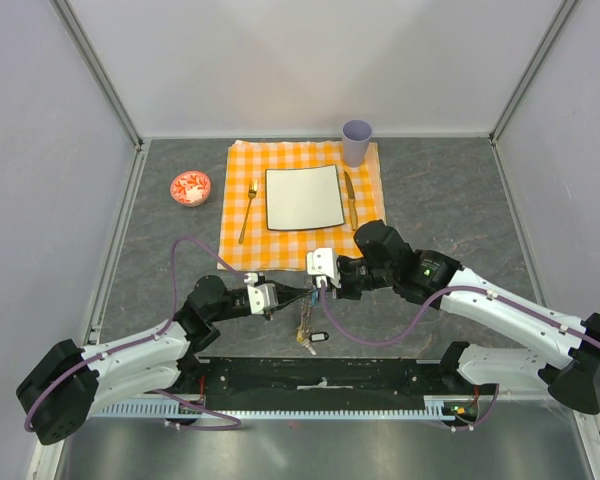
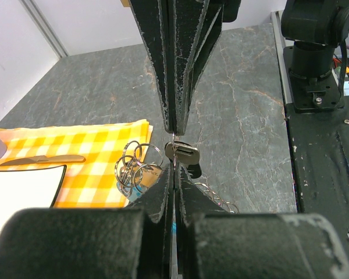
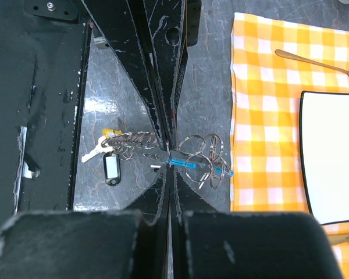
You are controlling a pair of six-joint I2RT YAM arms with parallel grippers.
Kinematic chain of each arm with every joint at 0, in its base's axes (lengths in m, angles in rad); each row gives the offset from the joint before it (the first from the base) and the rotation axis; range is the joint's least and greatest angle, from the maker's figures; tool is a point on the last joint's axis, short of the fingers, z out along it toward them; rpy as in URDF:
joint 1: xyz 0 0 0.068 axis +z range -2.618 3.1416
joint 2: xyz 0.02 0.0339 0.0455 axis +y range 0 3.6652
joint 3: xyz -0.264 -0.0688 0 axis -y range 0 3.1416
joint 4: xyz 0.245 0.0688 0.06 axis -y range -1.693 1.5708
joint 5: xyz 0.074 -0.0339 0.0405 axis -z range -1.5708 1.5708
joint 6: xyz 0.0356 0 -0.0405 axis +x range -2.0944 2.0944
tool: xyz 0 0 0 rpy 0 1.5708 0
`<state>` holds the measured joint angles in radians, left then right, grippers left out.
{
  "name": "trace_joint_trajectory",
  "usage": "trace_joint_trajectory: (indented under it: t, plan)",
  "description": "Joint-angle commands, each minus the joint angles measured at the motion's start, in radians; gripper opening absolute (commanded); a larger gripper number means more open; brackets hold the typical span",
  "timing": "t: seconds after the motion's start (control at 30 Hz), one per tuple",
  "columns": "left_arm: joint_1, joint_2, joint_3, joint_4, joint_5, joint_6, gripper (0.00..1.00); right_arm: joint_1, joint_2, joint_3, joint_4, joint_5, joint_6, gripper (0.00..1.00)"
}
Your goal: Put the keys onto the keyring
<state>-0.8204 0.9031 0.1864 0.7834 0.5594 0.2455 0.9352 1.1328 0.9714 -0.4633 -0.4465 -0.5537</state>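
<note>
Both grippers meet tip to tip just off the near edge of the cloth. My left gripper (image 1: pixel 280 298) is shut on the keyring, with turquoise showing between its fingers (image 2: pixel 163 192). My right gripper (image 1: pixel 317 290) is shut on a thin wire ring of the same bunch. The keyring (image 3: pixel 203 156) is a cluster of silvery rings with a turquoise tag (image 3: pixel 199 167). A chain of rings (image 3: pixel 131 141) runs from the fingertips to the keys (image 3: pixel 93 154), which hang with a black fob (image 3: pixel 111 168). The keys also show in the top view (image 1: pixel 306 335). A silvery key head (image 2: pixel 183 154) sits between the fingertips.
An orange checked cloth (image 1: pixel 242 215) holds a white square plate (image 1: pixel 276 222), a gold fork (image 1: pixel 248 212) and a gold knife (image 1: pixel 351 200). A lilac cup (image 1: pixel 357 142) stands on its back right corner and a red-and-white bowl (image 1: pixel 191 187) at the left. The black base rail (image 1: pixel 320 375) lies close below the grippers.
</note>
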Motion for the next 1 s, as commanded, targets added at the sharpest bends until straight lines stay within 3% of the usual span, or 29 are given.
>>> trace_joint_trajectory:
  t: [0.0,0.97]
  plan:
    - [0.000,-0.006,0.039,0.048,0.010,-0.020,0.02,0.007,0.002,0.001,0.045,-0.001,0.008,0.00]
    - [-0.002,-0.012,0.041,0.047,0.002,-0.025,0.02,0.014,0.018,0.009,0.028,-0.018,0.012,0.00]
